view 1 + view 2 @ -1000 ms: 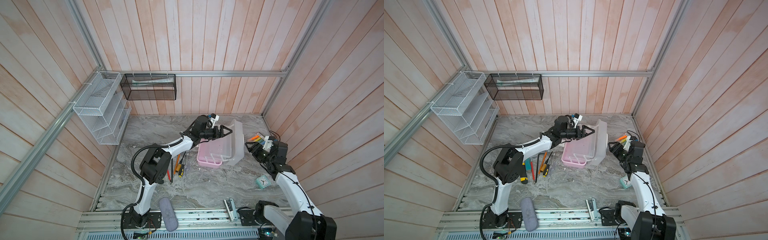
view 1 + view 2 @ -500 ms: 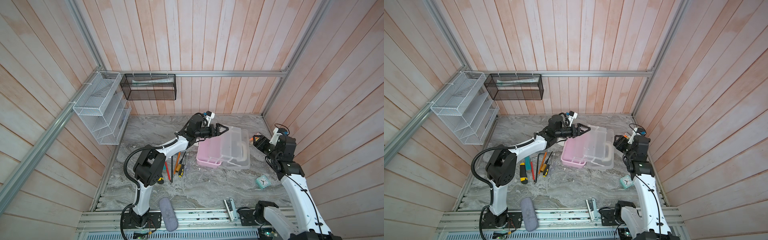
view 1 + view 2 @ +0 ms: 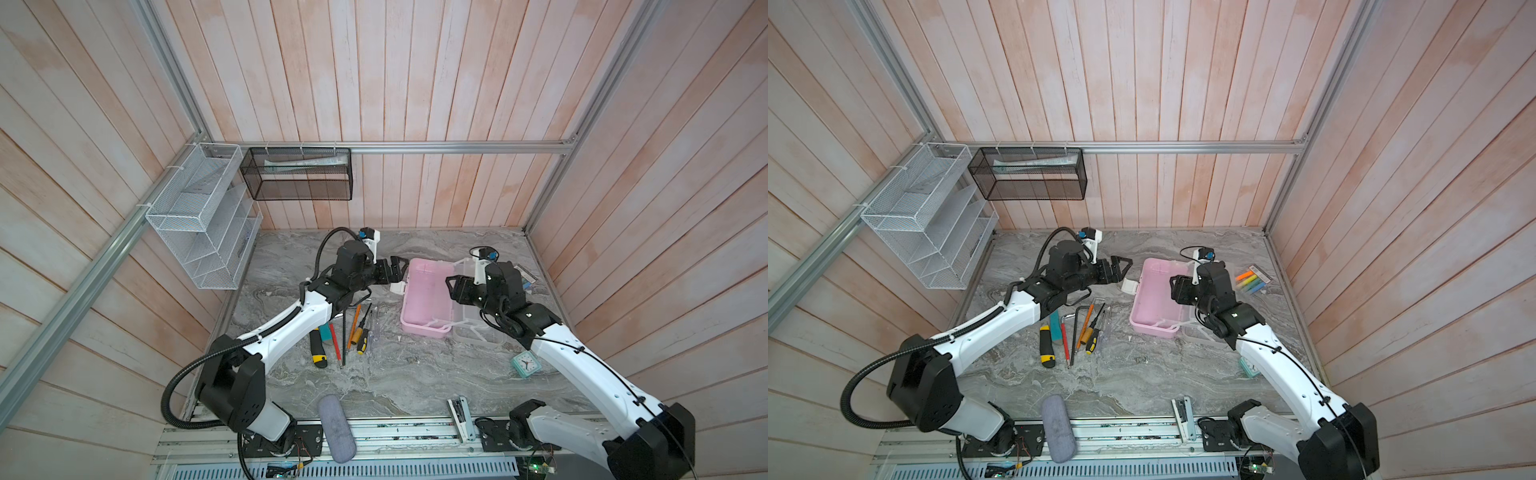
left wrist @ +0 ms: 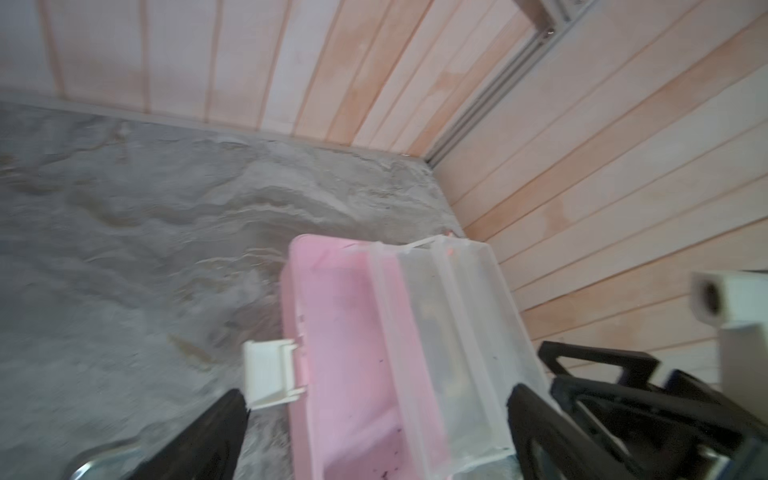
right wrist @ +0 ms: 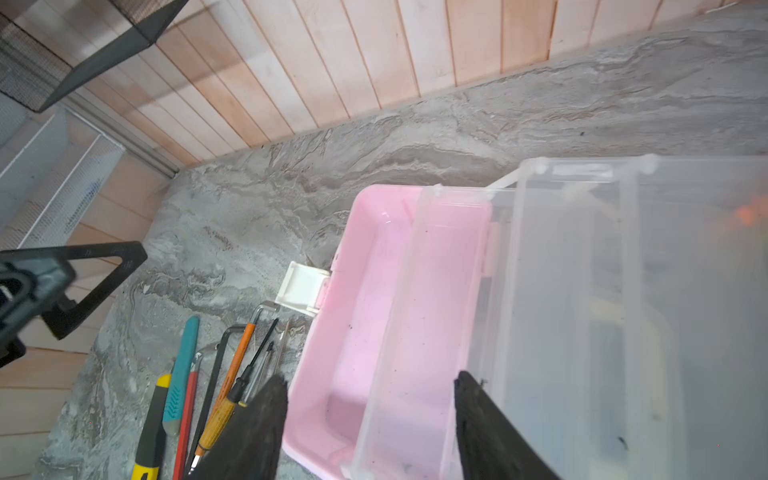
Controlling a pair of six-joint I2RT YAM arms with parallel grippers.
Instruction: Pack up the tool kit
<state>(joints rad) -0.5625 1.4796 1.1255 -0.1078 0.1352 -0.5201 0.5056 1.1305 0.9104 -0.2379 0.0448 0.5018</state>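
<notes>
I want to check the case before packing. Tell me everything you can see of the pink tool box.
The pink tool box is a rectangular plastic tub, open and empty, flat on the marble-look table. Its frosted translucent lid lies folded back beside it, a clear tray over the tub, white latch hanging outward. The right gripper hangs open above.

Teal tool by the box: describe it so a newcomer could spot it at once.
Start at the open pink box on the grey table; left of it in both top views lies a row of slim tools. The teal tool lies between the black-yellow tool at the row's outer end and a thin red tool. It alone has a flat, wide teal body.
</notes>
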